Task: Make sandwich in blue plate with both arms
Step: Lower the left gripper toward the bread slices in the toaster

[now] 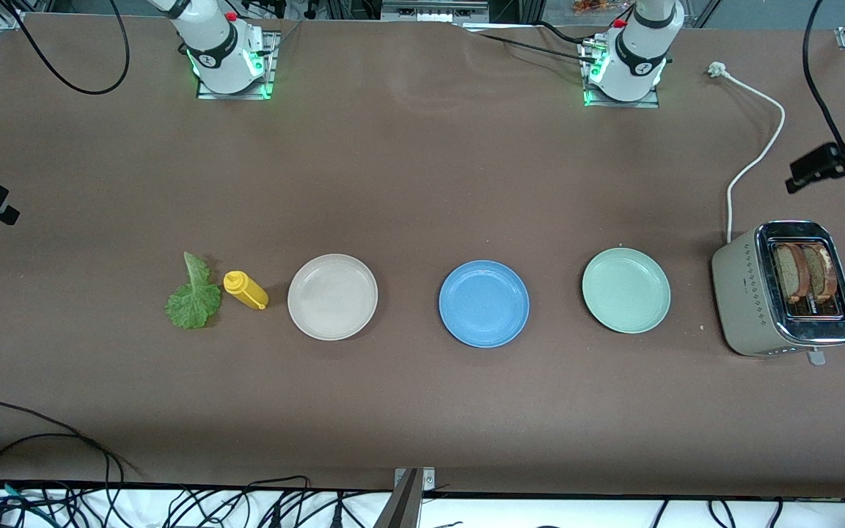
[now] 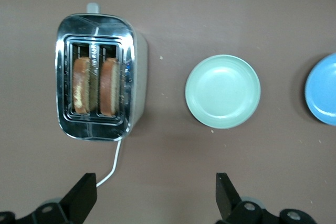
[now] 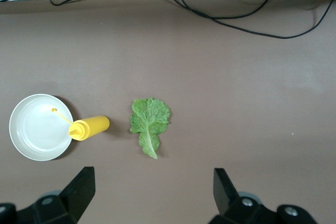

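Nothing is assembled yet: the blue plate (image 1: 484, 303) sits bare in the middle of the row of three plates, with the pale green plate (image 1: 626, 290) beside it toward the left arm's end and the beige-white plate (image 1: 332, 296) toward the right arm's end. The left gripper (image 2: 156, 199) hangs high over the table with its jaws spread wide and nothing between them; the toaster (image 2: 100, 77) lies ahead of and below those jaws, offset toward one fingertip, and the two bread slices (image 2: 96, 86) stand on edge in its slots, their long axes running roughly away from the jaws. The right gripper (image 3: 153, 194), equally wide and empty, has the lettuce leaf (image 3: 150, 124) almost straight ahead of its gap, stem pointing back toward the jaws, with the yellow squeeze bottle (image 3: 89, 127) just beside it. So bread looks like the left arm's job and lettuce the right's; a slice probably comes first.
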`<act>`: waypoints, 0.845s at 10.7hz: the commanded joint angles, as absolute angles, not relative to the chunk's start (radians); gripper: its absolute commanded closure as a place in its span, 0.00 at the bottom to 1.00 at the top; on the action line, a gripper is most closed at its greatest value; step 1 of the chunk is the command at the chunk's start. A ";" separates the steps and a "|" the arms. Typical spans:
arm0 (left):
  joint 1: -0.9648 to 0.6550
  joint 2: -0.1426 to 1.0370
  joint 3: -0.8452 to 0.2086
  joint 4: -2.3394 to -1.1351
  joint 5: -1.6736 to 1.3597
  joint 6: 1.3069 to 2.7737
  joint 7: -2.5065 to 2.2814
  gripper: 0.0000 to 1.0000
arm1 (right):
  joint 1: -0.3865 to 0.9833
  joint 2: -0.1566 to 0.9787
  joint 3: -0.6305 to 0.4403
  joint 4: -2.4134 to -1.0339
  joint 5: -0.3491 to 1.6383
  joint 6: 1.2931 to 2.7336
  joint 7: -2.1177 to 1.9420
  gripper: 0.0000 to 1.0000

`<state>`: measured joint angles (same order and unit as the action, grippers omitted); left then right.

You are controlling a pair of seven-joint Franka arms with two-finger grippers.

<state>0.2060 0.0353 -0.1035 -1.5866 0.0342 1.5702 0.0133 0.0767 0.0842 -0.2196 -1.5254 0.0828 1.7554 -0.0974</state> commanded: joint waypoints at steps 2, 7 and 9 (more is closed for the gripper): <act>0.294 0.228 -0.110 -1.460 0.025 1.591 0.032 0.00 | 0.072 0.091 -0.222 -1.508 0.101 1.753 -0.117 0.00; 0.321 0.382 -0.110 -1.477 0.032 1.715 0.122 0.00 | 0.072 0.091 -0.222 -1.508 0.104 1.767 -0.117 0.00; 0.348 0.409 -0.110 -1.514 0.046 1.776 0.207 0.00 | 0.072 0.091 -0.222 -1.508 0.103 1.769 -0.115 0.00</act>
